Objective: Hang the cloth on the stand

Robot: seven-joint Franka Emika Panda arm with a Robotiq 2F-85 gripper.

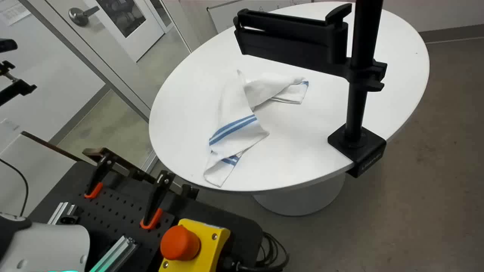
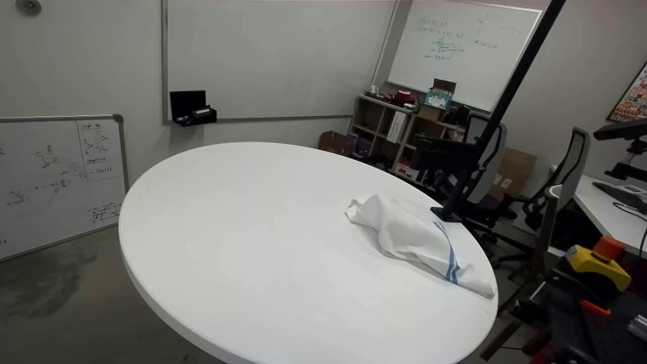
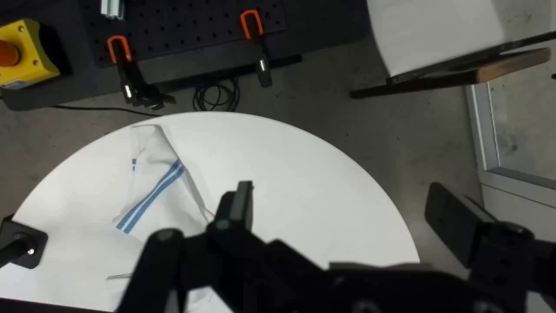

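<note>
We see the cloth (image 1: 236, 109) lying crumpled and folded over itself on the round white table (image 1: 177, 124), one blue-striped end reaching close to the rim that faces the black bench (image 3: 325, 26). More blue shows at its opposite end. Near but apart from it, we find the stand (image 1: 357, 109): its black base (image 1: 357, 151) grips the table's edge, and its flat bar (image 1: 287, 47) juts sideways, well above the base. In the wrist view, the fingers (image 3: 239, 206) of the gripper (image 3: 345, 208) are spread wide, one in front of the table, the other in front of the floor (image 3: 369, 121); they are high above the table. Across a gap from the table, the bench carries two orange-tipped clamps (image 1: 155, 196), a pegboard (image 3: 186, 30) and a yellow box (image 1: 211, 245) with an orange-red button (image 1: 180, 242). Farther out, in an exterior view, we make out whiteboards (image 2: 278, 60), shelves (image 2: 368, 115) and office chairs (image 2: 566, 172).
</note>
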